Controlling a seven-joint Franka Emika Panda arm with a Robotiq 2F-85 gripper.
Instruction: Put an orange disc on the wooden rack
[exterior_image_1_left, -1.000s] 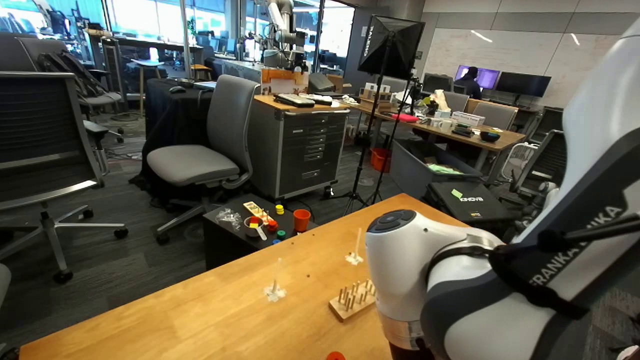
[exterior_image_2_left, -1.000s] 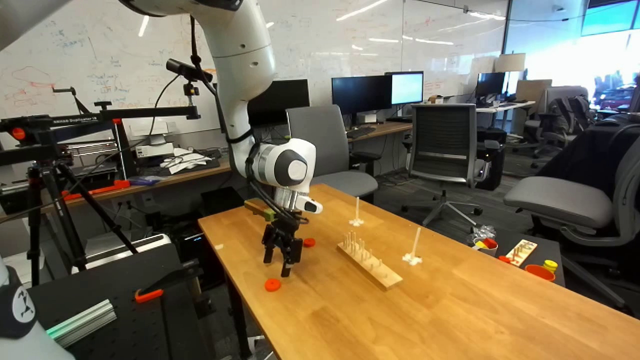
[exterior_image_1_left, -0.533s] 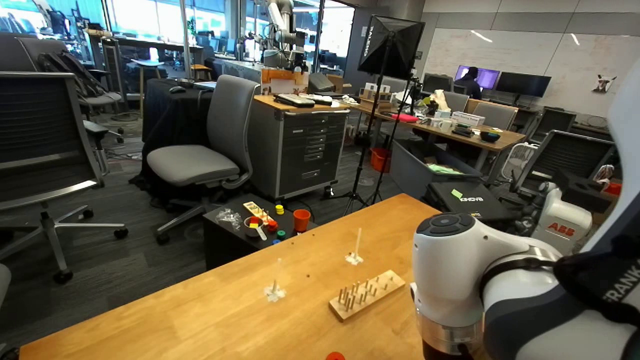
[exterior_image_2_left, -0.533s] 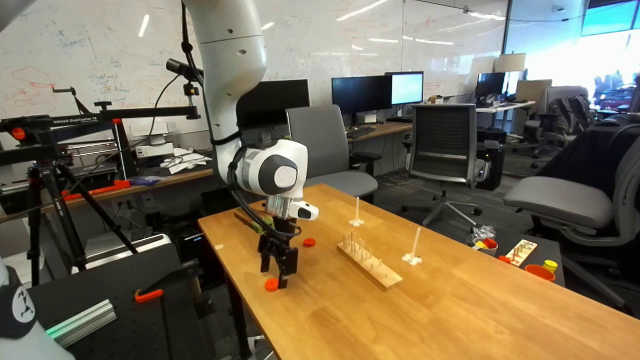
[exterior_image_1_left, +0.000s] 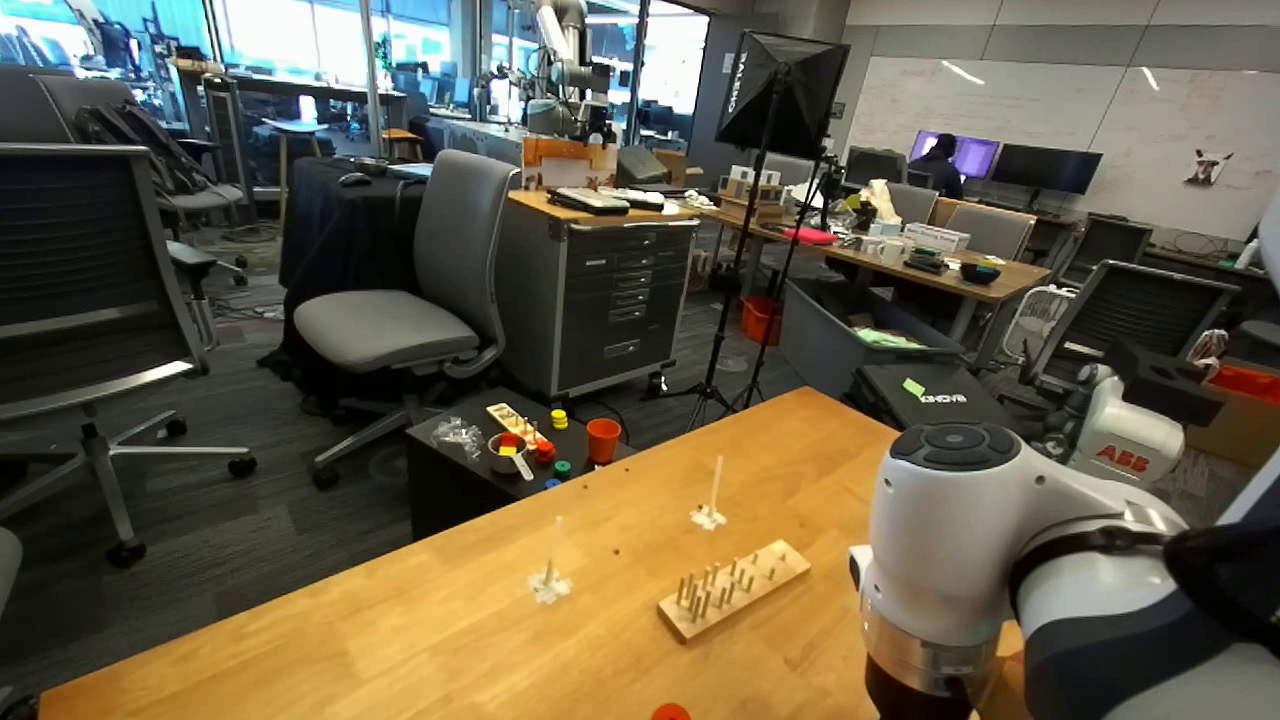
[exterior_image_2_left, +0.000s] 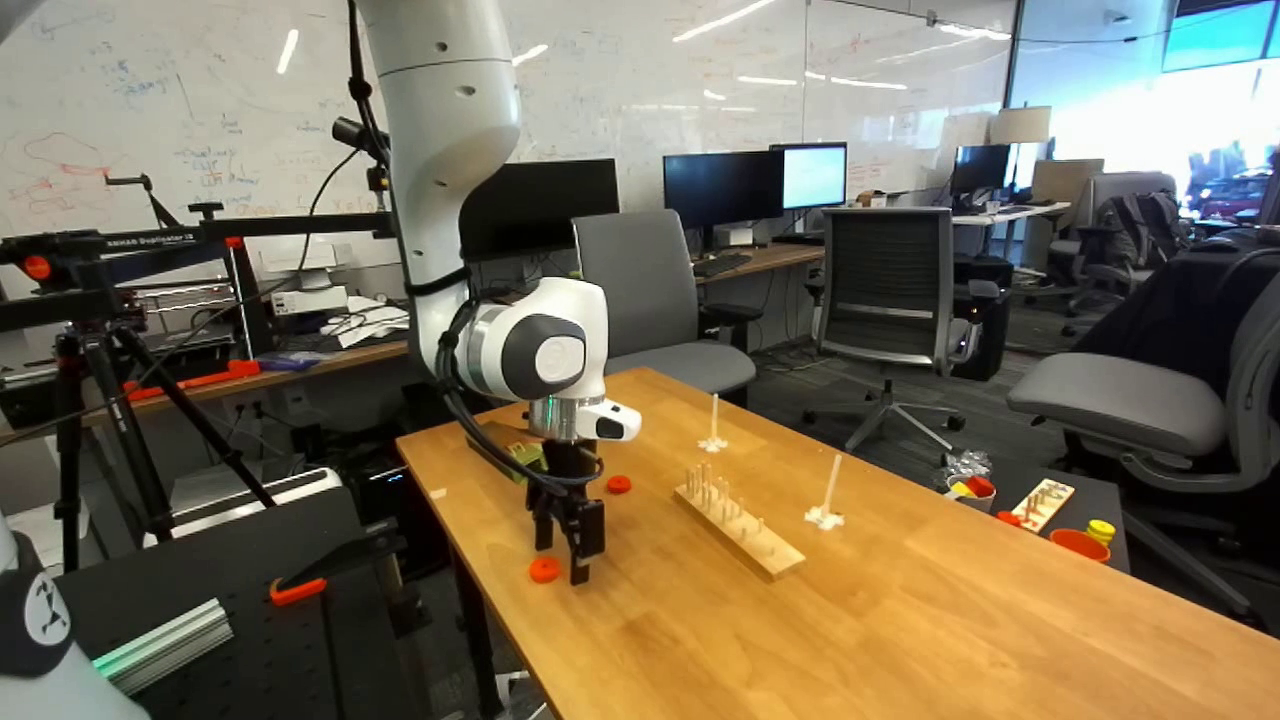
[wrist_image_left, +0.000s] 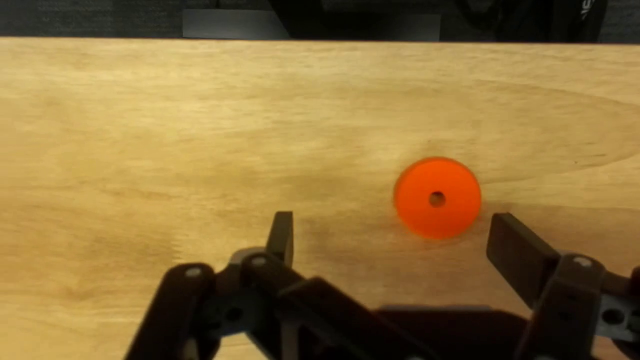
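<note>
One disc (wrist_image_left: 437, 198) is lying near my spread gripper (wrist_image_left: 392, 216), which I am moving level just above the surface (wrist_image_left: 150, 150), probably preparing pickup for the rack (exterior_image_2_left: 740, 529).

Light-brown wooden counter (exterior_image_2_left: 920, 630). Found directly upon it: one oblong, pegged, pale-wood rack (exterior_image_2_left: 745, 532); one slim pale rod (exterior_image_2_left: 714, 420), white-footed, near upright; a second such rod (exterior_image_2_left: 831, 485); one flat orange disc (wrist_image_left: 437, 216), centrally holed; a second orange disc (exterior_image_2_left: 619, 484). Both discs lie apart from the rack.

Robotics lab, office-like: robot arms (exterior_image_2_left: 455, 130), scribbled whiteboard (exterior_image_2_left: 650, 90), desk monitors (exterior_image_2_left: 722, 188), swivel chairs (exterior_image_1_left: 385, 322), drawer cabinet (exterior_image_1_left: 625, 330), photo softbox (exterior_image_1_left: 790, 95).
</note>
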